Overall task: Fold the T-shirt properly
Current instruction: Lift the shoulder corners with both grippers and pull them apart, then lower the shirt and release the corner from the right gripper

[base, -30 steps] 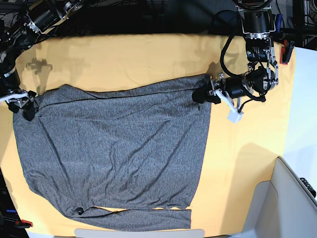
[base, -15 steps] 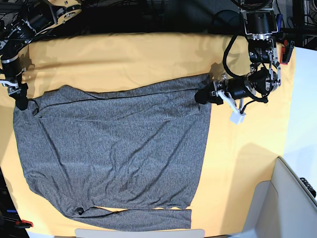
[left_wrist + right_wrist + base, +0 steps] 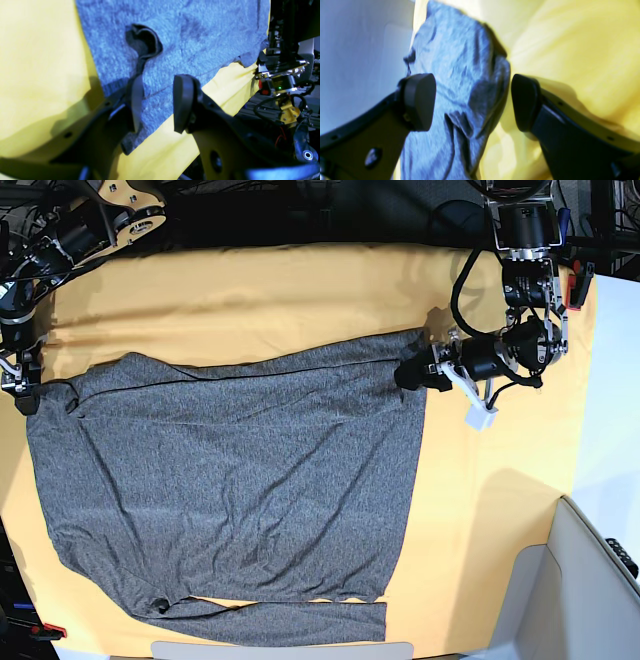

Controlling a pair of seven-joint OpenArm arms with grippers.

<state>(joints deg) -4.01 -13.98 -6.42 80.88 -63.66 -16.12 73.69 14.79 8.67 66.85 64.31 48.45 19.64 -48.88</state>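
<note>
The charcoal-grey T-shirt (image 3: 230,480) lies spread flat on the yellow table cloth (image 3: 260,300), with one sleeve folded along its near edge. My left gripper (image 3: 408,372) sits at the shirt's far right corner. In the left wrist view its jaws (image 3: 157,100) stand apart over the shirt's hem (image 3: 200,37), and a curl of fabric rests against one finger (image 3: 135,107). My right gripper (image 3: 22,395) hovers at the shirt's far left corner. It is open (image 3: 472,100), and the rumpled corner (image 3: 460,62) lies below and between its fingers, not pinched.
A white-grey bin (image 3: 590,580) stands at the near right, off the cloth. A white tag (image 3: 478,418) dangles from the left arm. Red clamps (image 3: 575,290) grip the cloth's far right edge. A pale strip (image 3: 280,650) runs along the near edge.
My right gripper has moved down and leftward over the shirt's far left corner, which is still rumpled. The left gripper has shifted slightly at the far right corner.
</note>
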